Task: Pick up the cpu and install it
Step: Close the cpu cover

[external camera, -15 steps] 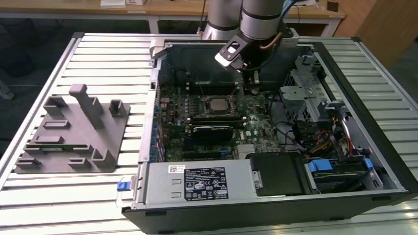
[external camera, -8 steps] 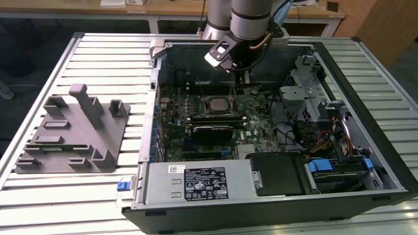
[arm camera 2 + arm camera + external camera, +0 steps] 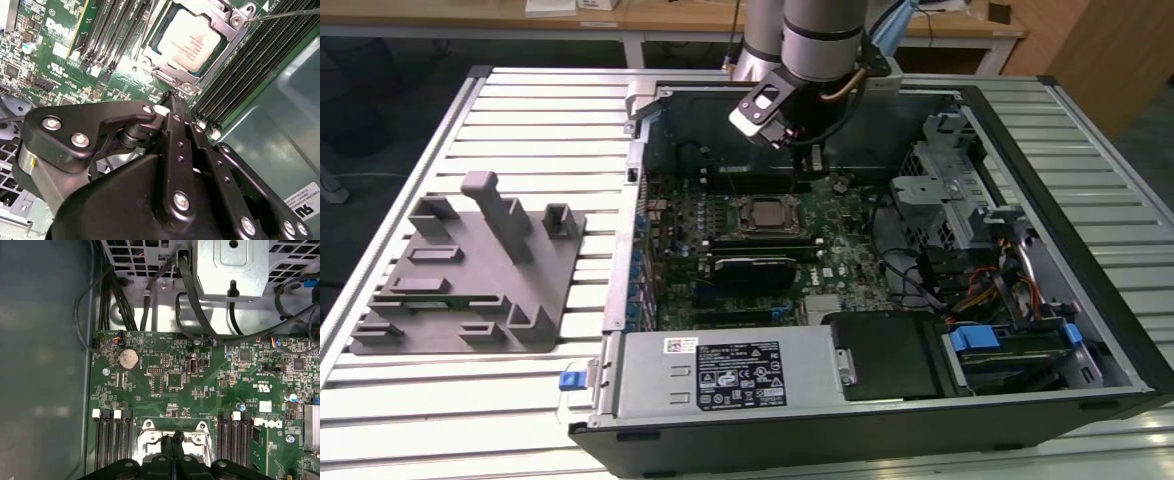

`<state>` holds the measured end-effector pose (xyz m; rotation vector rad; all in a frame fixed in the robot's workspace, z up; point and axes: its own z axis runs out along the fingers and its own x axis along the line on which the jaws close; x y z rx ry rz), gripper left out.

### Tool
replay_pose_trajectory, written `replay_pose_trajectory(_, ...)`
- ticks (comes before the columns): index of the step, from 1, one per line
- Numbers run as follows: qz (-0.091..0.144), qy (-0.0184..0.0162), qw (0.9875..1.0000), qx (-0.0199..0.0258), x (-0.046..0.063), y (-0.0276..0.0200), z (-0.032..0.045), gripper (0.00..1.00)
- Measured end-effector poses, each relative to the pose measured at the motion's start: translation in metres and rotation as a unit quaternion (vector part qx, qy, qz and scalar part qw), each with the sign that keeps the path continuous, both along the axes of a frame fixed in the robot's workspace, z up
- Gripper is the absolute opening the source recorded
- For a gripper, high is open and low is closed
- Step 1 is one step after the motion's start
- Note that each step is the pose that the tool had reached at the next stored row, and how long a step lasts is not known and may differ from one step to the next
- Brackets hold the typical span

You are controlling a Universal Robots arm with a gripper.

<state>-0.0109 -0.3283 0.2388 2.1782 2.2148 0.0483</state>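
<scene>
Hovering with gripper (image 3: 176, 98) closed, empty, near cpu (image 3: 192, 37) sitting in socket (image 3: 231, 31); judging it light, stiff, fragile, best taken by opposite edges.

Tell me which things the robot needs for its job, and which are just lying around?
For the job:
- gripper, shut, close to the cpu
- cpu, sitting in its socket
- motherboard

Just lying about:
- grey tray, outside the case
- power supply
- coin battery
- cables
</scene>
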Motion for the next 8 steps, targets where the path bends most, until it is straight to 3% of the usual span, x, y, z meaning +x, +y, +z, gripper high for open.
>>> replay_pose_trajectory(1, 0.0, 0.0017, 1.0, 0.0002, 0.0001, 0.0, -0.0003, 0.11)
replay_pose_trajectory(3, 0.0, 0.0146, 0.9999, -0.0003, 0.0003, 0.0, -0.0008, 0.11)
replay_pose_trajectory(8, 0.0, 0.0187, 0.9998, -0.0005, 0.0003, 0.0, -0.0008, 0.11)
